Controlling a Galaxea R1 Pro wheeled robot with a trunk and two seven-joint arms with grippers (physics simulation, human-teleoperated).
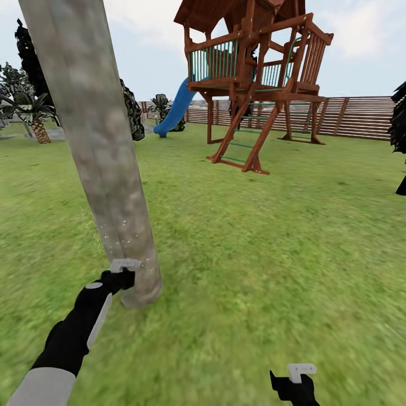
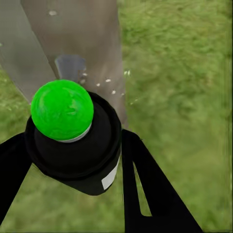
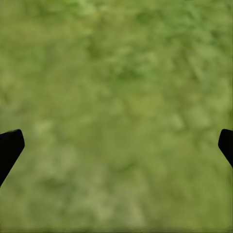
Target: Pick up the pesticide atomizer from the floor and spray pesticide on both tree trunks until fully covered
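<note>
Grass lawn [image 1: 270, 254] runs out on every side to a brown slatted fence [image 1: 361, 115], with a wooden play tower [image 1: 256, 73] and its blue slide [image 1: 177, 107] well back. Low at the foot of the nearest tree, the left hand [image 2: 73, 160] is closed on the pesticide atomizer [image 2: 73, 141], a black canister with a bright green cap, its two black fingers [image 2: 145, 184] pressed to the body on either side. It is held just beside the tree trunk [image 1: 96, 141] with the cap end turned toward the bark, which I take to be the spraying stance: white specks of pesticide [image 2: 109, 85] dot the lower trunk near the hand, while higher bark looks bare. So this trunk seems only partly covered, and raising the arm and working round the trunk look like what is left here. The right hand [image 1: 293, 383] hangs low and well apart from the trunk, wide open over bare grass and holding nothing. Open lawn lies to the right and ahead; a dark-leaved plant [image 1: 399, 135] stands at the far right edge
</note>
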